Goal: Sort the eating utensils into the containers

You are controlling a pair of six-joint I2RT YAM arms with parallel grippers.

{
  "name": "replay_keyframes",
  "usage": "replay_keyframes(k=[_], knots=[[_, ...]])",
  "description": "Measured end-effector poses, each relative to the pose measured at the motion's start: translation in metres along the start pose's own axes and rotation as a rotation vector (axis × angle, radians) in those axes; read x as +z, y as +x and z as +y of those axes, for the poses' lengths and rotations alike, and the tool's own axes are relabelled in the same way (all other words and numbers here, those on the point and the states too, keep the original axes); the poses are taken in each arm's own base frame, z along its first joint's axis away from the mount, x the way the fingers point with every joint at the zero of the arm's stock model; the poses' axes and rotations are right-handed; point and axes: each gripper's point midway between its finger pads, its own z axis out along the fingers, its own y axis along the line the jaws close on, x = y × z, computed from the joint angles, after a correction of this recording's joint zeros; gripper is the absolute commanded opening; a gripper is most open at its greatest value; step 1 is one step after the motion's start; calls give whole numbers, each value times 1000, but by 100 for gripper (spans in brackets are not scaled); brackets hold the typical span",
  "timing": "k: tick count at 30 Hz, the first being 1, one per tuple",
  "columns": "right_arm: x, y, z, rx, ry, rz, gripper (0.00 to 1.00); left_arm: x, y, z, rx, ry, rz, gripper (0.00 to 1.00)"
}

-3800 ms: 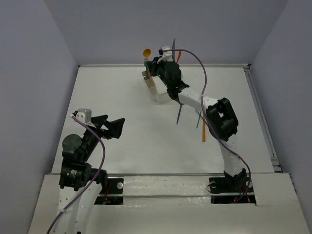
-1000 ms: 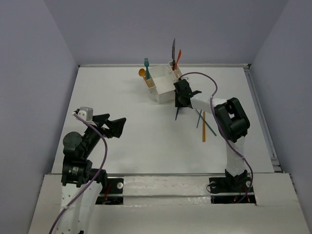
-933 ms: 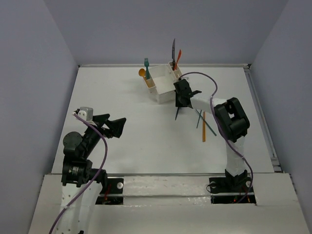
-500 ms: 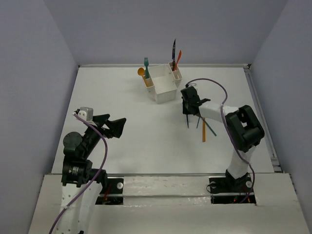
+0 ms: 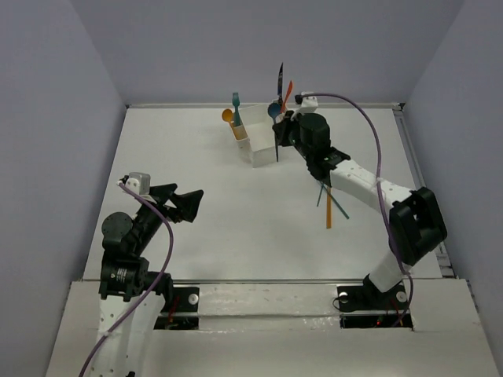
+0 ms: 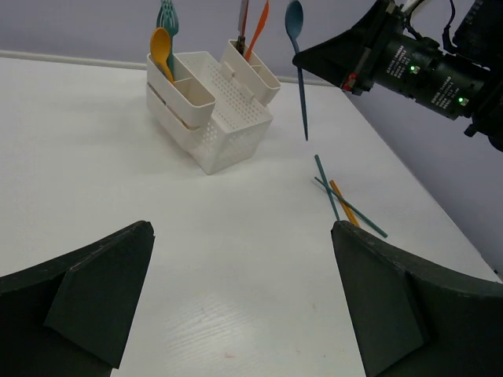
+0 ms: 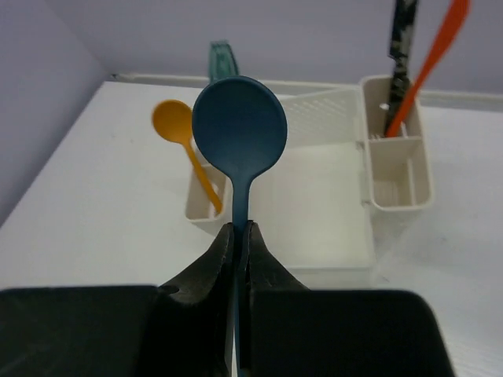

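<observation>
My right gripper (image 5: 281, 135) (image 7: 240, 226) is shut on the blue spoon (image 5: 274, 110) (image 7: 240, 126) (image 6: 295, 16). It holds the spoon upright, bowl up, in the air just beside the right side of the white caddy (image 5: 255, 149) (image 6: 224, 118) (image 7: 322, 204). The caddy's left slots hold the orange spoon (image 5: 229, 118) (image 7: 177, 122) and the teal fork (image 5: 236, 102) (image 6: 167, 14). Its right slot holds the dark-handled knife (image 5: 279, 78) (image 7: 405, 31) and the orange knife (image 5: 288, 90) (image 7: 440, 47). The big middle compartment is bare. My left gripper (image 5: 179, 203) (image 6: 244, 290) is open and empty, low at the near left.
Two slim teal sticks (image 5: 321, 192) (image 6: 326, 184) and a slim orange stick (image 5: 328, 206) (image 6: 343, 203) lie crossed on the table right of centre, under my right arm. The table's raised right edge (image 5: 424, 196) runs beside them.
My right gripper has risen from the table right of the caddy and swung back toward the caddy, carrying the blue spoon, now bowl up. The left arm has not moved.
</observation>
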Motion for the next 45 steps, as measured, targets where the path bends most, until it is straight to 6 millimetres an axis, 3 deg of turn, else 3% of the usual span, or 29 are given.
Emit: replay_keyframes(k=[3, 7, 9, 12, 16, 21, 30, 35, 39, 42, 45], knots=[[22, -10, 39, -35, -112, -82, 0, 0, 0, 0, -1, 0, 0, 99], [49, -23, 74, -75, -197, -170, 0, 0, 1, -1, -1, 7, 4, 99], [67, -41, 88, -87, -222, -229, 0, 0, 1, -2, -1, 9, 5, 99], [88, -56, 99, -97, -244, -293, 0, 0, 1, -3, -1, 14, 7, 99], [102, -61, 106, -104, -261, -335, 0, 0, 2, -5, -1, 24, 11, 99], [119, -43, 108, -106, -274, -329, 0, 1, 4, -7, -3, 36, 20, 99], [146, 9, 98, -123, -267, -261, 0, 2, 6, -8, -5, 42, 31, 99], [148, 9, 97, -144, -267, -278, 0, 2, 7, -8, -6, 43, 32, 99], [145, 8, 96, -156, -273, -310, 16, 2, 7, -9, -5, 44, 33, 99], [145, 29, 88, -168, -266, -283, 44, 2, 7, -9, -5, 44, 33, 99], [144, 50, 80, -179, -255, -244, 50, 2, 7, -8, -5, 42, 32, 99]])
